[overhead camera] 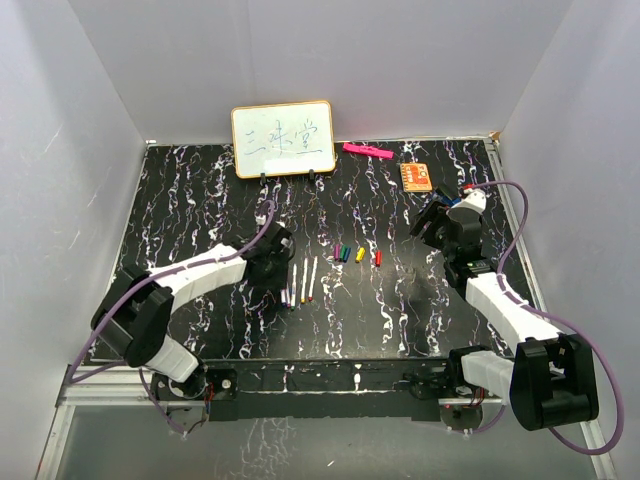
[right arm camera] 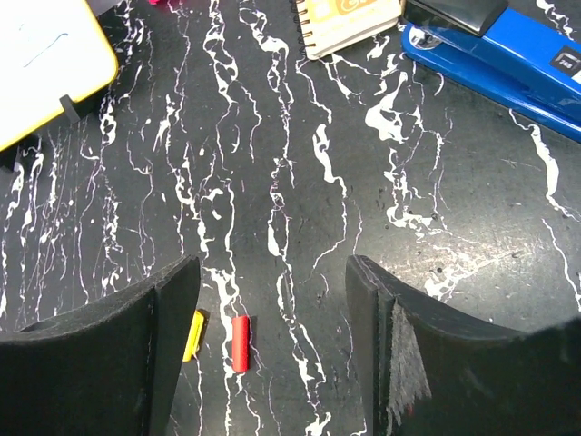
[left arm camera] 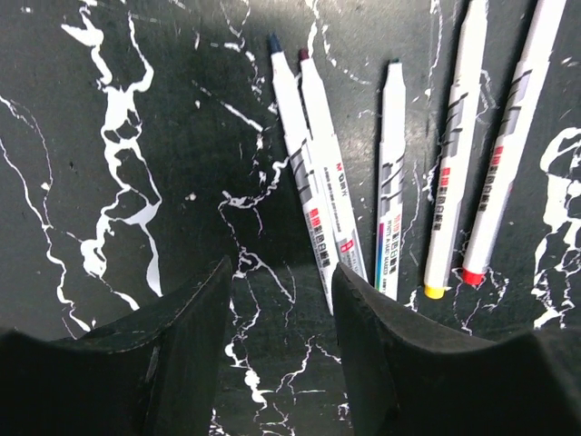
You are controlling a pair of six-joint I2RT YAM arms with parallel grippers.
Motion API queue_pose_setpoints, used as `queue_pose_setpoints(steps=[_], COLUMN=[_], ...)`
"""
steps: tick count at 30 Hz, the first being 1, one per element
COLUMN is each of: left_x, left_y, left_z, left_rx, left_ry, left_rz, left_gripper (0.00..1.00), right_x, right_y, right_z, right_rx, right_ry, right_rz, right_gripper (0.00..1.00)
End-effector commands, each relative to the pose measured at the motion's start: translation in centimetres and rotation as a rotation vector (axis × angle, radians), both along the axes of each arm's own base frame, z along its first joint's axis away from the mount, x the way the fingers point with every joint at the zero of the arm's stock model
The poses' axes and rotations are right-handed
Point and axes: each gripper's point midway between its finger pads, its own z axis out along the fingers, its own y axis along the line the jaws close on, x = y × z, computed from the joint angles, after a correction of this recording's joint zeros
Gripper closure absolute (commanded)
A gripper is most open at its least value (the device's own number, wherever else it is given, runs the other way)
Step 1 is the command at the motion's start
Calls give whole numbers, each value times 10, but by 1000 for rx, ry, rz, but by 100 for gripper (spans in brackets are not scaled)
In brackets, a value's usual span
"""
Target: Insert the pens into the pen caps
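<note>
Five thin white marker pens lie uncapped and nearly parallel, the leftmost two touching. Just to their right, small coloured plastic caps lie in a short row.

A robot lab test cell: plain white panel walls enclose a black, white-veined marbled tabletop, with white-and-black robot arms bolted along its metal front rail.

The counter looks like smooth black stone with white veins, and it is a bit shiny. The pens are smooth white plastic. The red cap is shiny plastic. The blue stapler is glossy too. The left hand and right hand are matt black and a little rough.
</note>
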Motion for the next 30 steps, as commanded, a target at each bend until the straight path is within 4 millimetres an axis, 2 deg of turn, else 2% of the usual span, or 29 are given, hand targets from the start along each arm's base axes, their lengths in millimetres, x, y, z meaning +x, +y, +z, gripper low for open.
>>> queue_pose_setpoints(steps=[1,7,16,30], left_x=[7,11,15,18], left_y=[-9,-14,-6,-7], left_z=[13,10,5,-5], left_rx=[-8,-12,47,69], left_ry=[-19,-21,-30,-13], left_rz=[3,21,60,67], left_gripper=[53,52,52,52], right_x=[8,8,8,9], right_y=[-9,-10,-9,-8], right_z=[28,25,21,16], right_rx=[-7,-9,-6,-7], right_ry=[-78,-63,-52,-38], right_rz=[-49,-51,-48,-48], right_gripper=[36,36,35,35])
